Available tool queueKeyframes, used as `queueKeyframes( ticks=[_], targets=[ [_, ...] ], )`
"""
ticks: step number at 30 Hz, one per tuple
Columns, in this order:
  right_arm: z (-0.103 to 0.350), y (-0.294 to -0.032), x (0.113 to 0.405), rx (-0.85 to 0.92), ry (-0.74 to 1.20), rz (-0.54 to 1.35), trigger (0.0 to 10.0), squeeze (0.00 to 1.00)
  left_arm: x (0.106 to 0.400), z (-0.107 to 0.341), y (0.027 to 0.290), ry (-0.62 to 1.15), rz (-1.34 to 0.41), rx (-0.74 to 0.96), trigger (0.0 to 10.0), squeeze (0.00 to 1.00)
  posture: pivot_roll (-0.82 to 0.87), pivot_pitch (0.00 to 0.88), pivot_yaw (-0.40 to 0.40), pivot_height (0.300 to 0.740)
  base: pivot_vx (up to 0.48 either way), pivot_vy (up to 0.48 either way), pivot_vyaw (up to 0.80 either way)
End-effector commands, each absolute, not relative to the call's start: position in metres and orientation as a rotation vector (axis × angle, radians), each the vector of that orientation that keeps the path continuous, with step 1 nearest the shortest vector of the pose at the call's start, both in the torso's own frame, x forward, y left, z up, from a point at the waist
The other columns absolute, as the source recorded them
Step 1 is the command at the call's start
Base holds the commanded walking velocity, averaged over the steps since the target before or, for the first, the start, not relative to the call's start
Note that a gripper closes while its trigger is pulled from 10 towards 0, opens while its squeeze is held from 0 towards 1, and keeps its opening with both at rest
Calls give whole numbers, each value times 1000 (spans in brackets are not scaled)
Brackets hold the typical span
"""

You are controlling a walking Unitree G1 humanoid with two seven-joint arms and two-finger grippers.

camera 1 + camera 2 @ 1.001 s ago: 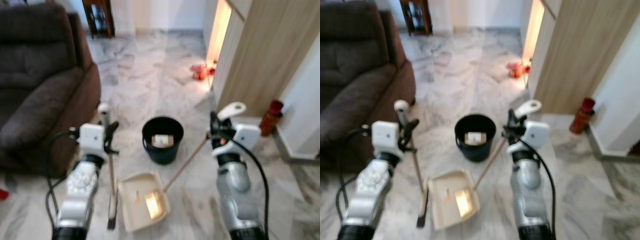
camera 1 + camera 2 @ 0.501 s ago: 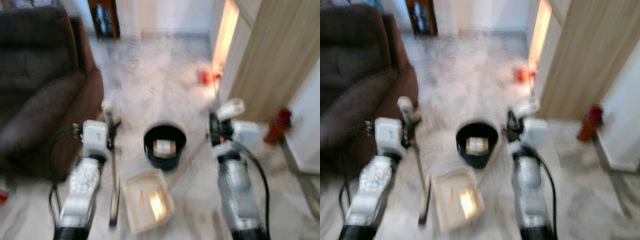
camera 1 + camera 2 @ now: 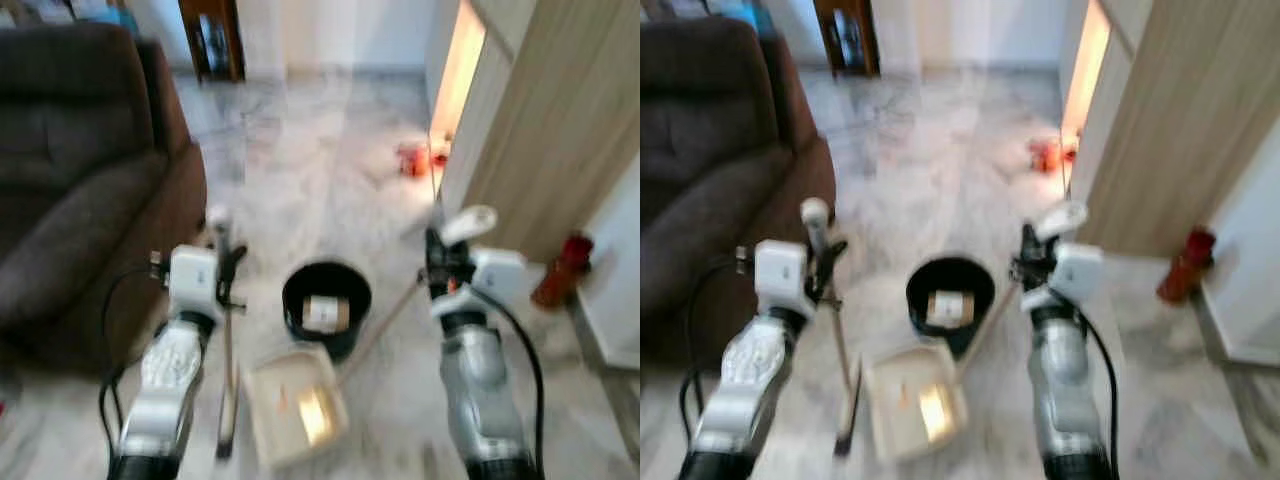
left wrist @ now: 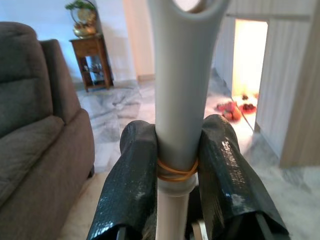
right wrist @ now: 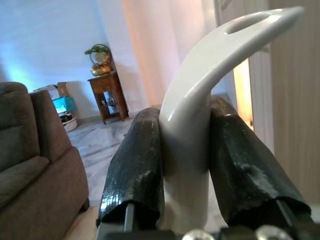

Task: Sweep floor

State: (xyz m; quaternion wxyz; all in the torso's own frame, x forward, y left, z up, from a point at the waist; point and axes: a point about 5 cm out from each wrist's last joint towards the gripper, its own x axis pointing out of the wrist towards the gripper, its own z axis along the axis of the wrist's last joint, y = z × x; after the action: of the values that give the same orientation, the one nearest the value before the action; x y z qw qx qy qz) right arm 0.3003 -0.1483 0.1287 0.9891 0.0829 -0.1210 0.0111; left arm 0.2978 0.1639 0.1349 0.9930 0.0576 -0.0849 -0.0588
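Gripping broom [image 3: 224, 380] upright, L tool [image 4: 175, 165] clamped | R tool [image 5: 186, 165] clamped on dustpan handle [image 5: 210, 90]

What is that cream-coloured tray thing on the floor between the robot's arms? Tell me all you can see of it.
It is a dustpan, cream plastic by its look, a shallow open tray low to the marble floor just before the black bucket. A long thin handle slants up to a curved white grip, clamped in the right gripper. Something pale and a small orange speck lie inside; the blur hides what they are.
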Motion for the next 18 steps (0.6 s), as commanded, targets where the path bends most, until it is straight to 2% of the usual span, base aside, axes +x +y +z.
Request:
queueKeyframes(
  ticks=[1,18],
  targets=[
    [146,-141,302,175,-316,50,10000,0,297,145,169,-222,-104,122,10000,0,51,0,9,740,0,0,0],
    [194,-157,293,171,-454,39,10000,0,289,142,174,-231,-101,161,10000,0,54,11,4,740,0,0,0]
  ],
)
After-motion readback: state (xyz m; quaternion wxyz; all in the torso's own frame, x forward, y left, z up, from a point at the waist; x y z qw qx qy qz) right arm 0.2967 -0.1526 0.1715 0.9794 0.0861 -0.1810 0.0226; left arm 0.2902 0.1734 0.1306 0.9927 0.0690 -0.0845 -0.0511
